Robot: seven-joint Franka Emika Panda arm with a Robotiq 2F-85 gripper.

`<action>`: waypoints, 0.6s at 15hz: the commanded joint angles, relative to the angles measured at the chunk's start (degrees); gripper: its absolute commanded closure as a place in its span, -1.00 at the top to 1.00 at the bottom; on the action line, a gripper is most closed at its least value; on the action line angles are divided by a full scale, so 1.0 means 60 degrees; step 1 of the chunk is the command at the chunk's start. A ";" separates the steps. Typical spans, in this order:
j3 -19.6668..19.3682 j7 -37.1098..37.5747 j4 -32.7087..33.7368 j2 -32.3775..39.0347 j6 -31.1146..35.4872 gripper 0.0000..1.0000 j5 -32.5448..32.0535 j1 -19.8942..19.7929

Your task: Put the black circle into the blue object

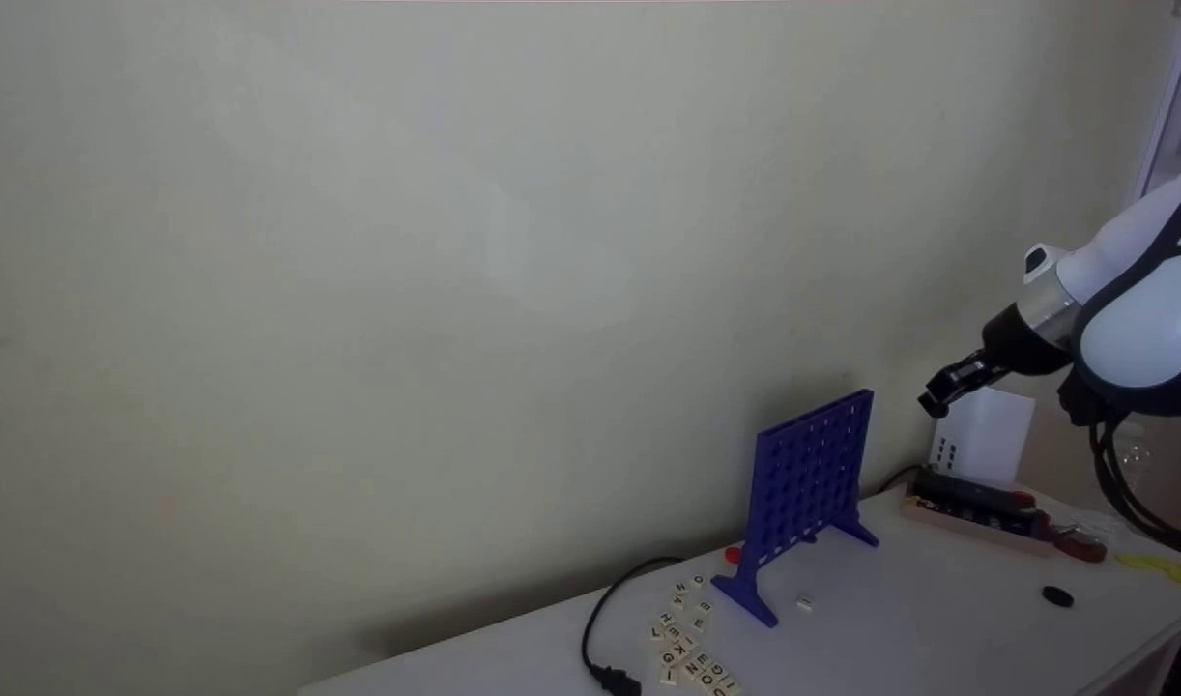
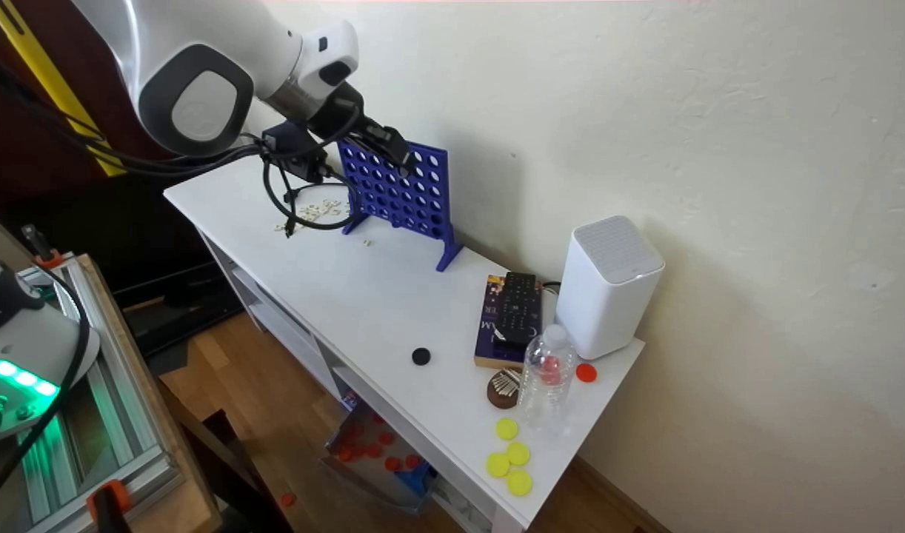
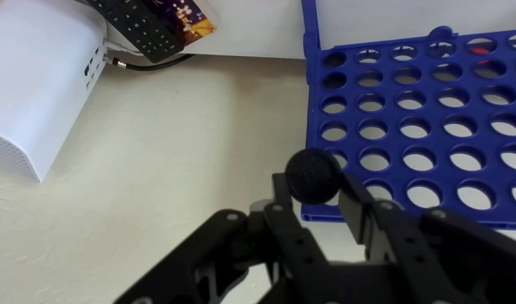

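Observation:
My gripper [image 3: 313, 192] is shut on a small flat black disc [image 3: 312, 175], held by its rim between the fingertips in the wrist view. The blue grid [image 3: 391, 101] stands upright on the white table. It shows in both exterior views [image 1: 811, 474] [image 2: 393, 189]. In the wrist view the held disc overlaps the grid's outer column near its top edge; the depth gap cannot be told. The two lowest holes of that column look filled with black. The gripper is raised above the table in both exterior views [image 1: 935, 401] [image 2: 404, 163]. Another black disc [image 2: 421, 356] lies on the table.
A white box [image 2: 608, 289] stands near the wall beside a book with a black remote [image 2: 518, 307]. A clear bottle [image 2: 547, 377], a brown round object [image 2: 503, 391] and yellow discs [image 2: 518, 453] lie nearby. Letter tiles [image 1: 682, 648] and a black cable [image 1: 595, 619] lie beyond the grid.

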 commanded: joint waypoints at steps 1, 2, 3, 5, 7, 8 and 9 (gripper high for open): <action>-0.0221 -0.0014 0.0033 0.0069 0.0335 -0.80 -0.0921 -0.0479; -0.0234 0.0152 0.0057 0.0086 0.0478 -0.80 -0.1709 -0.0881; -0.0284 0.0229 0.0131 0.0173 0.0742 -0.80 -0.2450 -0.1227; -0.0254 0.0547 0.0322 0.0413 0.1186 -0.80 -0.3946 -0.2001; -0.0351 0.0903 0.0600 0.0684 0.1653 -0.80 -0.5422 -0.2643; -0.0336 0.1142 0.0762 0.0806 0.1816 -0.80 -0.6066 -0.2933; -0.0308 0.1416 0.0922 0.0968 0.1995 -0.80 -0.6626 -0.3177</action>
